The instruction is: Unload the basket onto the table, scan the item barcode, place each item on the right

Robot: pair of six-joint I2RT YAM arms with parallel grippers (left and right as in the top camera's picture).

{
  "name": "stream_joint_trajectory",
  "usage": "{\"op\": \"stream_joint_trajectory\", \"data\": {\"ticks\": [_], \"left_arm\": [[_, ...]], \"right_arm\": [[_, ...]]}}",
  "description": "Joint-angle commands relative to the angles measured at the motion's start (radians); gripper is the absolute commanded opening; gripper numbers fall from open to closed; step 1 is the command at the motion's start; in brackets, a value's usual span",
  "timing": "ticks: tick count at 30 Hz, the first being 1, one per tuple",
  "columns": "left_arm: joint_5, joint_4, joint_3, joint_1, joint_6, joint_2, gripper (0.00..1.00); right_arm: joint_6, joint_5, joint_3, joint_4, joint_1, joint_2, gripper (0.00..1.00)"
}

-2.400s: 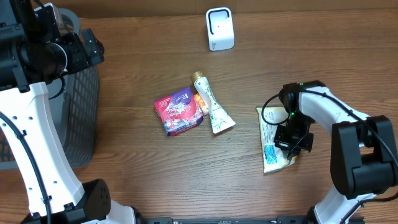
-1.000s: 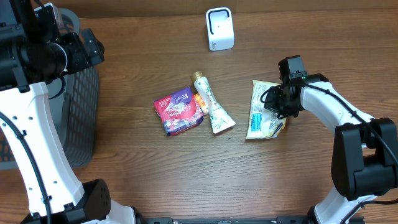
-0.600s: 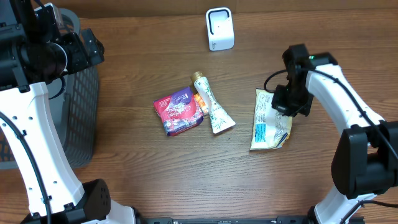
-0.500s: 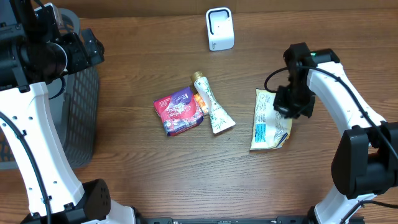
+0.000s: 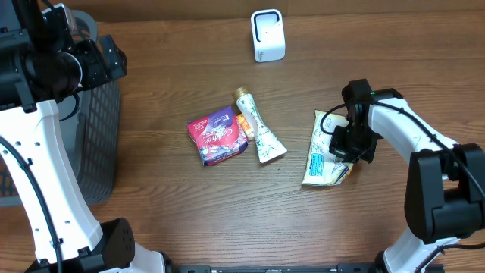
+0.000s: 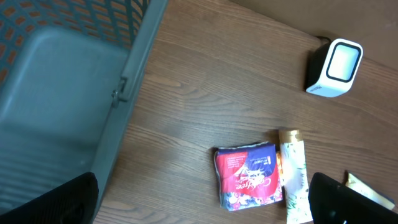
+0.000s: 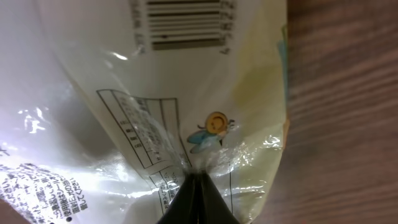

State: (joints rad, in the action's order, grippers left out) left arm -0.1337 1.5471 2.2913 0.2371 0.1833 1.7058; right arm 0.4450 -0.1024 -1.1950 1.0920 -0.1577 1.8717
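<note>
A pale yellow packet [image 5: 322, 155] lies on the table at the right, and my right gripper [image 5: 351, 144] is shut on its right side. In the right wrist view the fingertips [image 7: 198, 190] pinch the crinkled film of the packet [image 7: 124, 93], and the barcode [image 7: 180, 25] faces the camera at the top. The white scanner [image 5: 267, 35] stands at the back centre, also in the left wrist view [image 6: 334, 65]. My left gripper [image 6: 199, 202] hangs high at the far left, open, with nothing between its fingers [image 6: 56, 202].
A red packet [image 5: 218, 135] and a white tube [image 5: 258, 130] lie side by side mid-table; the left wrist view shows both [image 6: 247, 177] [image 6: 295, 177]. A grey mesh basket [image 5: 102, 136] stands at the left edge.
My right gripper has carried the yellow packet toward the back of the table, nearer the scanner. The left arm has not moved.
</note>
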Motion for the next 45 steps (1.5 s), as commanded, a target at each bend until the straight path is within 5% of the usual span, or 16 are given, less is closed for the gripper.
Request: {"op": "stream_joint_trajectory", "data": {"ticks": [1,11,19,31,40,45], "left_arm": [[0.007,-0.003,0.013,-0.002,-0.004,-0.004,1.0],[0.007,-0.003,0.013,-0.002,-0.004,-0.004,1.0],[0.007,-0.003,0.013,-0.002,-0.004,-0.004,1.0],[0.007,-0.003,0.013,-0.002,-0.004,-0.004,1.0],[0.007,-0.003,0.013,-0.002,-0.004,-0.004,1.0],[0.007,-0.003,0.013,-0.002,-0.004,-0.004,1.0]], "right_arm": [[0.005,-0.014,0.019,0.049,0.001,0.002,0.04],[-0.033,-0.013,-0.206,0.34,0.0,0.002,0.09],[-0.078,-0.035,-0.177,0.401,-0.015,0.002,0.13],[-0.002,-0.05,0.056,0.079,-0.129,0.002,0.22],[-0.047,-0.063,0.002,0.341,-0.139,0.002,0.23],[-0.052,-0.048,-0.057,0.299,-0.133,0.002,0.33]]}}
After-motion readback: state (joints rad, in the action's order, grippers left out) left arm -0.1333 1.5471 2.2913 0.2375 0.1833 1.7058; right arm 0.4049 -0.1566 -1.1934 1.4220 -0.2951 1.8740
